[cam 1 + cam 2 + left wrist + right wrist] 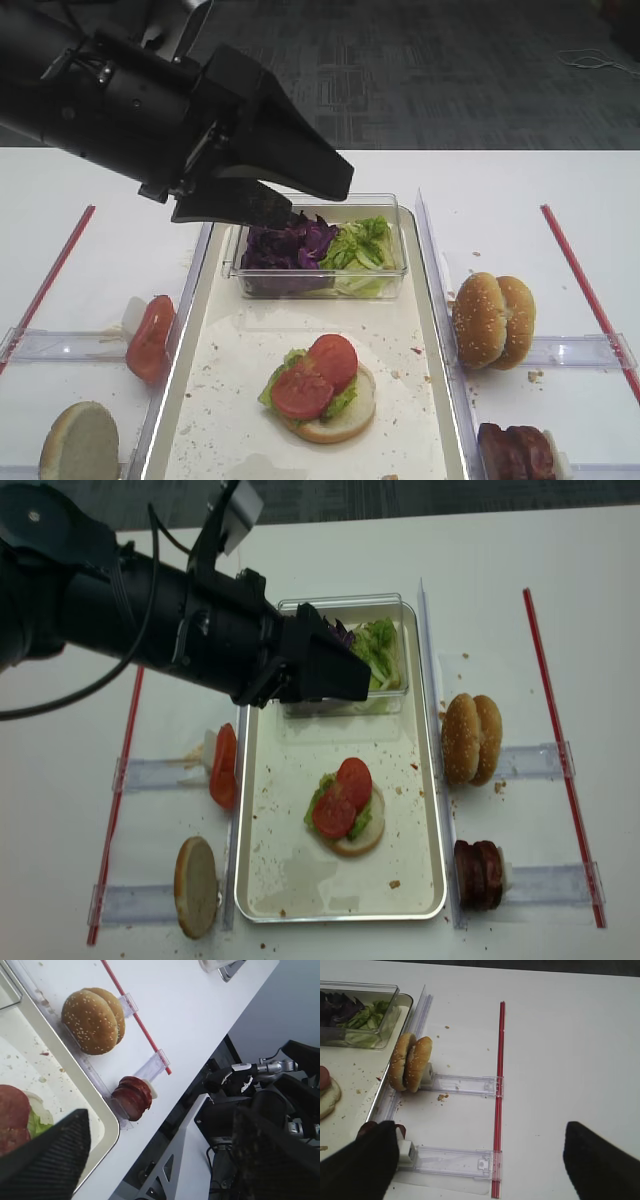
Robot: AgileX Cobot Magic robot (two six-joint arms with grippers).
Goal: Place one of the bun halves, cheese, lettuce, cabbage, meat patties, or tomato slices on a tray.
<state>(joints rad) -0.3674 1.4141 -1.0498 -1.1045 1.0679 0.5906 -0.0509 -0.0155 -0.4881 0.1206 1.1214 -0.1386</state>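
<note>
Purple cabbage [288,245] lies directly beneath the left hand [300,190], fingers apart, empty; right hand distant.

Looked all over for writing, found nothing readable. No labels, brands or numbers on the tray [243,880], the clear box [400,262], the plastic holders [465,1084] or the worktop [570,1050]. Red strips [498,1095] just plain, no print. Bits of white marking on the dark gear past the worktop edge [246,1081] in the left wrist view, but too small and blurry to make out.
</note>
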